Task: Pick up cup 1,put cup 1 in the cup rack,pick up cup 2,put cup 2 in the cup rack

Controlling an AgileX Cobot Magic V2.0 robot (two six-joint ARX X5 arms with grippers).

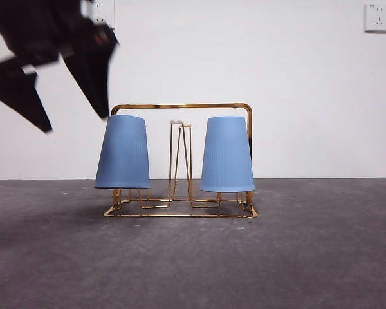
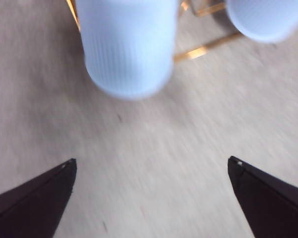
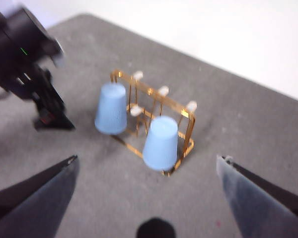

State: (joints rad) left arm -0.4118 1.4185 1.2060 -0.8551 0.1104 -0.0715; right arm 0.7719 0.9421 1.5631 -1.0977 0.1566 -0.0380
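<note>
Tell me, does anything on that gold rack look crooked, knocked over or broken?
Nothing stands out. Both blue cups, one and the other, sit upside down on the gold cup rack, and the rack stands flat on the grey table. The left gripper hangs open and empty beside it, gripping nothing.

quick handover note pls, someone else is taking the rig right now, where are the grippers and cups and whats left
Left gripper: open, holding nothing, in the air beside the rack's end by the near cup; its wrist view is blurred.
Right gripper: open, holding nothing, well back from the rack, looking down on it.
Cup rack: stands on the grey table.
Cups: both blue cups sit upside down on the rack's prongs, one at each end; the other cup is at the far end from the left gripper.
Done: both cups appear racked.
Left: nothing seems to remain except taking the left arm clear; check that the cups sit firmly.
</note>
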